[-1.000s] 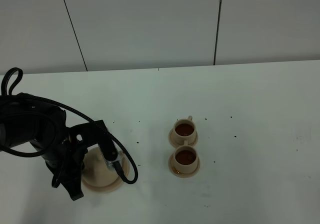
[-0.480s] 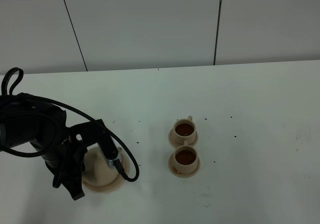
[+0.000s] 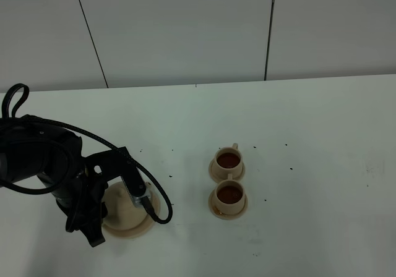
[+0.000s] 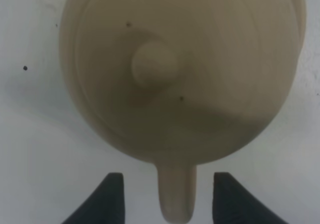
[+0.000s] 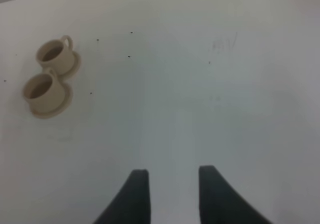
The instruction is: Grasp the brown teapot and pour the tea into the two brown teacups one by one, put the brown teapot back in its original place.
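Now the left tool (image 4: 169, 196) is seen with its two dark fingers (image 4: 107, 200) spread wide, one on each side of the teapot's handle (image 4: 176, 193) and clear of it; a second ago, in the high view, the black arm sat marginally lower over the same spot, and little else has shifted. The teapot (image 4: 200, 64) is set down on the large round saucer (image 3: 130, 227) at the near left of the white counter (image 3: 309, 122), its knobbed lid (image 4: 152, 64) seen from straight above by the left wrist camera. In the high view the left arm is hunched over the pot, hiding its handle and part of its edge, with a black cable looped around the saucer's right side. The two cups (image 3: 229, 161) (image 3: 229, 196), each on its small saucer, are placed one behind the other near the counter's middle, touching or nearly so, and both are filled with dark tea. The right tool (image 5: 172, 194) is held above bare counter, well apart from the cups, its fingers partly spread with nothing between them. It cannot be seen in the high view.
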Available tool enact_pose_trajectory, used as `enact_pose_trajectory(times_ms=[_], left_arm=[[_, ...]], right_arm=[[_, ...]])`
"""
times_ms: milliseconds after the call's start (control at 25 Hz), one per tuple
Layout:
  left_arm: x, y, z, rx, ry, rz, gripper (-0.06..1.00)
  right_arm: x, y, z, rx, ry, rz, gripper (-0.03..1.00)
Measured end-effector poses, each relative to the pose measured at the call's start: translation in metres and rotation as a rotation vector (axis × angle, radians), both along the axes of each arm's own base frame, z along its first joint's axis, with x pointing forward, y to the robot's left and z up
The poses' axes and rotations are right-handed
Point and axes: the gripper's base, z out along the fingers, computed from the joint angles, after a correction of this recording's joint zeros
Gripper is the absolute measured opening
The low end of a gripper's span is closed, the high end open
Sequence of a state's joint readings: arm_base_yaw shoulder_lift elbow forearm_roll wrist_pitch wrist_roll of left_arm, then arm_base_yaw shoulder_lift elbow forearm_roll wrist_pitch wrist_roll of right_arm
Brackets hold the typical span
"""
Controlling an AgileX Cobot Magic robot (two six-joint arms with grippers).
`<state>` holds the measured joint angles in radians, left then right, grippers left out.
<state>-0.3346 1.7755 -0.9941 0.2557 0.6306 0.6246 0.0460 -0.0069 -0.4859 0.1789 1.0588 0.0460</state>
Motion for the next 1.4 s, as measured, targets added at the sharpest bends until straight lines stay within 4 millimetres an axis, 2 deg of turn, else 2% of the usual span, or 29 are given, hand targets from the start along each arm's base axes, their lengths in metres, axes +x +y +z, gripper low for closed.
enact_pose_trajectory(times_ms=[160,280,560,840,1080,1200,1400], left_arm=[[0.0,0.0,0.001,-0.001,-0.003,0.0,0.47],[-0.001,0.0,0.01,-0.013,-0.034,-0.001,0.47],[-0.012,0.0,0.054,-0.109,-0.152,0.036,0.47],[-0.036,0.003,0.107,-0.237,-0.286,0.088,0.46],[-0.069,0.015,0.151,-0.292,-0.405,0.115,0.44],[-0.091,0.027,0.161,-0.305,-0.471,0.171,0.43],[-0.137,0.05,0.166,-0.327,-0.556,0.334,0.43]], right_arm=[[0.0,0.0,0.0,0.0,0.0,0.0,0.24],[0.0,0.0,0.0,0.0,0.0,0.0,0.24],[0.0,0.0,0.0,0.0,0.0,0.0,0.24],[0.0,0.0,0.0,0.0,0.0,0.0,0.24],[0.0,0.0,0.0,0.0,0.0,0.0,0.24],[0.0,0.0,0.0,0.0,0.0,0.0,0.24],[0.0,0.0,0.0,0.0,0.0,0.0,0.24]])
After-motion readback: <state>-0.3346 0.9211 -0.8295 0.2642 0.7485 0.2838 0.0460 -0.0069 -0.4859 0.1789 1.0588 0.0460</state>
